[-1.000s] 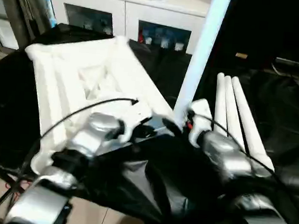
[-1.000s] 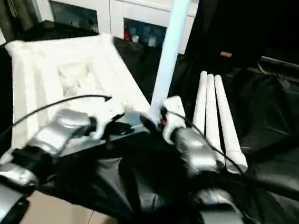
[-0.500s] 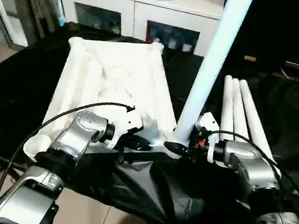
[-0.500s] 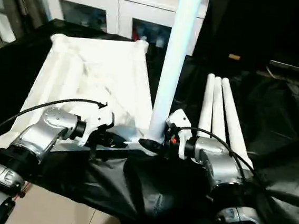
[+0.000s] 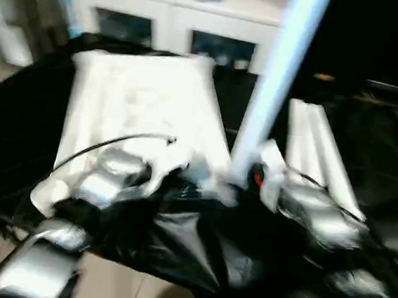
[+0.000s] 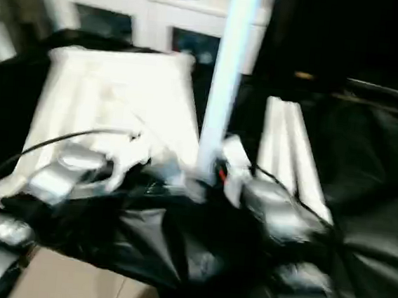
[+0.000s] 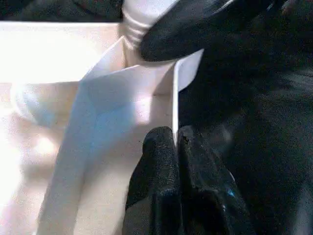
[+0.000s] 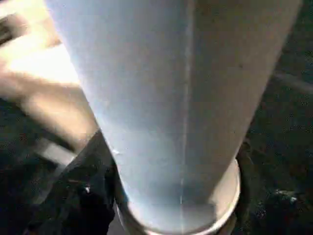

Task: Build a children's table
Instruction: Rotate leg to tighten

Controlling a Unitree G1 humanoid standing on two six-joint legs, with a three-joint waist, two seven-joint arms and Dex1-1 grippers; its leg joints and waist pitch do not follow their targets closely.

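Note:
The white tabletop (image 5: 140,101) lies underside up on black cloth. One white leg (image 5: 276,79) stands upright, slightly tilted, in the near right corner socket. My right gripper (image 5: 241,185) is at the leg's foot, shut on the leg (image 8: 181,98), with a black finger (image 8: 83,196) against its side. My left gripper (image 7: 175,139) is shut on a thin upright wall of the tabletop (image 7: 98,98) right beside that socket. The right gripper's finger (image 7: 186,29) also presses against the leg's ribbed end (image 7: 139,22). Three more legs (image 5: 318,153) lie side by side to the right.
A white cabinet (image 5: 176,20) with glass doors stands behind the table. Black cloth (image 5: 196,254) covers the work surface and hangs over its near edge. Bare floor (image 5: 122,289) shows below the cloth.
The whole picture has shifted and blurred, so the camera moved. Both grippers stay at the near right corner. The right gripper's jaws have drawn in around the leg's foot.

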